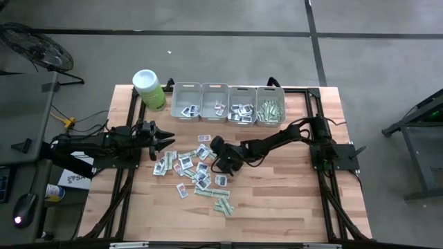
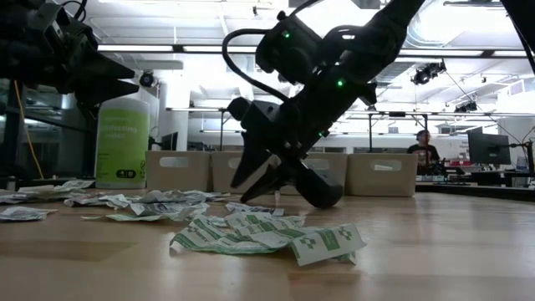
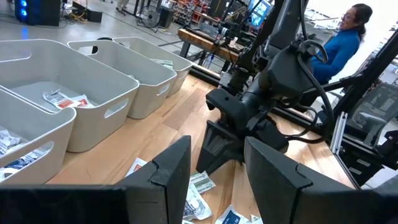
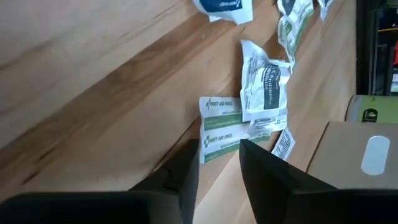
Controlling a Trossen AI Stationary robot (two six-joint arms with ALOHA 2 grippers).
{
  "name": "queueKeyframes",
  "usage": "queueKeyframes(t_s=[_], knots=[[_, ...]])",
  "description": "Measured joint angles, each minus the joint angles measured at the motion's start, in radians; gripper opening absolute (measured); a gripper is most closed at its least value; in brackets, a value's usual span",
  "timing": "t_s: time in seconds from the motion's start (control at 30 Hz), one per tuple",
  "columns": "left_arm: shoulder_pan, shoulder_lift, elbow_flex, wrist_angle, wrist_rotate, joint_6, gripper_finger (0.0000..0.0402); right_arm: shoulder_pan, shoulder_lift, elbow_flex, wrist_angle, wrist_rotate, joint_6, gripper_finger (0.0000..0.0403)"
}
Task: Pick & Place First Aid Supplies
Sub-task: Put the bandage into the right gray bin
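Scattered small flat paper first-aid packets (image 1: 197,173), squarish white ones and longer green-and-white strips, lie across the middle of a pale wooden table (image 1: 291,207) as the right gripper (image 1: 223,166) reaches low over the right edge of the pile. Seen from table height, its two dark fingers (image 2: 251,163) point down just above the wood, parted by a narrow gap; the wrist camera shows the near end of two green-and-white strips (image 4: 219,124) between them, with a crumpled white packet (image 4: 264,90) lying just ahead, but nothing is in its hold. The left gripper (image 1: 165,142) hangs above the pile's left side, its fingers (image 3: 161,180) spread apart and empty. Four grey rectangular plastic bins (image 1: 228,104) stand in a row along the far edge, each already containing some packets, with a lime-green canister with a white lid (image 1: 148,88) beside the leftmost. Beyond the table, a person in a blue top (image 3: 345,43) sits in the workshop.
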Motion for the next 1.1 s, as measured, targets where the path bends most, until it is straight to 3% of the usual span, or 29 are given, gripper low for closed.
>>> queueKeyframes(t_s=[0.43,0.77,1.1], knots=[[0.000,0.000,0.000,0.000,0.000,0.000,0.0150,-0.002,0.002,-0.003,-0.013,0.055,0.048,0.0007],[0.000,0.000,0.000,0.000,0.000,0.000,0.0150,0.031,-0.057,-0.014,-0.077,0.264,0.269,0.0001],[0.000,0.000,0.000,0.000,0.000,0.000,0.0150,0.113,-0.085,-0.010,-0.082,0.288,0.310,0.0001]])
